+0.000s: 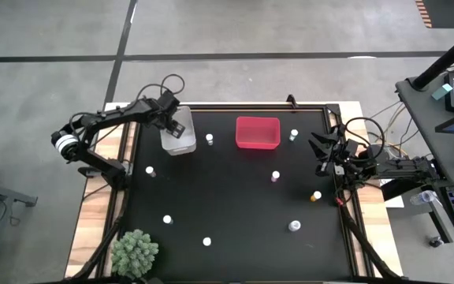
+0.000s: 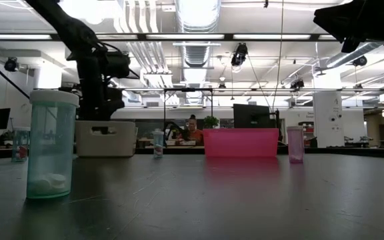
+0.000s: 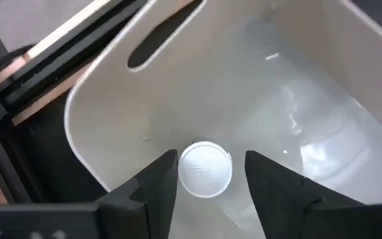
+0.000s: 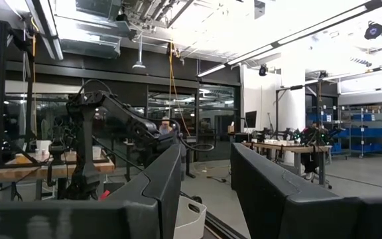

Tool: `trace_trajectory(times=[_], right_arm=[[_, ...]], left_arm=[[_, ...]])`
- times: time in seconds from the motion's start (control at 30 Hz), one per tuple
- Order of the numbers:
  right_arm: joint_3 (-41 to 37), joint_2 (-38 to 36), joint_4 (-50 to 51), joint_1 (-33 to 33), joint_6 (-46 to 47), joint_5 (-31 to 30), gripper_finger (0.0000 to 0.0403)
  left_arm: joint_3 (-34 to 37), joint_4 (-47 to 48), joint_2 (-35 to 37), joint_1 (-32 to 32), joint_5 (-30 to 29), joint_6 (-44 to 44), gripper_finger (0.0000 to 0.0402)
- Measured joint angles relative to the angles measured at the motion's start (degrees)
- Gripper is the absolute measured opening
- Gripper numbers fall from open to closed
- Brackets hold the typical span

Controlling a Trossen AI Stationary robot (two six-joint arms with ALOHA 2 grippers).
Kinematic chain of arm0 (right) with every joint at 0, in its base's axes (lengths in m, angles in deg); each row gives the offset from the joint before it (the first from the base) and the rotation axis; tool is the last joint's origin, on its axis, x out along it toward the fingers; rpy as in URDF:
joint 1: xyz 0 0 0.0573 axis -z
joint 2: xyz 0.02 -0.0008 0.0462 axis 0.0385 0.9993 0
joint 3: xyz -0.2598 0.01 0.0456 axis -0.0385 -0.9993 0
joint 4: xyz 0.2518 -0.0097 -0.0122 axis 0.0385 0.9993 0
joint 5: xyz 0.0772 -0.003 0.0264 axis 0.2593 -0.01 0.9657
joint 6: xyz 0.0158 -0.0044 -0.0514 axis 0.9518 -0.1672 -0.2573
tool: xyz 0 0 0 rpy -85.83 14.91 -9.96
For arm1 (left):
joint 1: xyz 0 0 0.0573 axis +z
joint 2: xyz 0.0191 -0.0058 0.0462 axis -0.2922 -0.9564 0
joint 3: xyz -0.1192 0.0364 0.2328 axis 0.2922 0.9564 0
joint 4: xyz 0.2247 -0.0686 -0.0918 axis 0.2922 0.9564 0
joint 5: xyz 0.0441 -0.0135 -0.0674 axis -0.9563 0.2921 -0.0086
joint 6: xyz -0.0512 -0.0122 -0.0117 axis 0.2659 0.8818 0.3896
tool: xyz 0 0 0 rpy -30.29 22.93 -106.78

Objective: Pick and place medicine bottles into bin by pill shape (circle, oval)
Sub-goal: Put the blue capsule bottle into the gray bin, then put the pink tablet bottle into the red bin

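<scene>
1. The left gripper [image 3: 205, 174] is positioned over the whitish-clear bin [image 1: 178, 131] at the far left of the table [image 1: 235, 205]. Its fingers [image 3: 156, 179] stand apart on either side of a white-capped bottle [image 3: 205, 169], with a narrow gap visible only between the right-hand finger and the cap; whether the bottle is gripped or free cannot be determined.
2. That bottle is located inside the whitish-clear bin, seen cap-up against the bin's pale interior.
3. The right gripper [image 1: 315, 147] is at the right edge of the table, raised and pointing across it. Its fingers [image 4: 168, 176] are partly open with nothing between them.
4. The red bin [image 1: 257, 132] sits at the far centre, to the right of the whitish-clear bin and apart from it.
5. Remaining bottles stand spread over the table: one [image 1: 210, 139] between the two bins, one [image 1: 293, 135] just right of the red bin, one [image 1: 275, 176] right of centre, an orange one [image 1: 316, 196] near the right edge, and one [image 1: 294, 226] at the near right.
6. Three more bottles stand on the left half: [image 1: 150, 170], [image 1: 167, 220] and [image 1: 206, 241].
7. A green spiky plant [image 1: 135, 252] occupies the near left corner.
</scene>
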Motion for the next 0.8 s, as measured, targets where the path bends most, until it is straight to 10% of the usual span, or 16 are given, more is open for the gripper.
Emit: trace_trajectory(times=[0.8], right_arm=[[0.00, 0.00, -0.02, 0.00, 0.00, 0.00, 0.0123]], left_arm=[[-7.05, 8.04, 2.09, -1.02, 0.07, -0.59, 0.0163]])
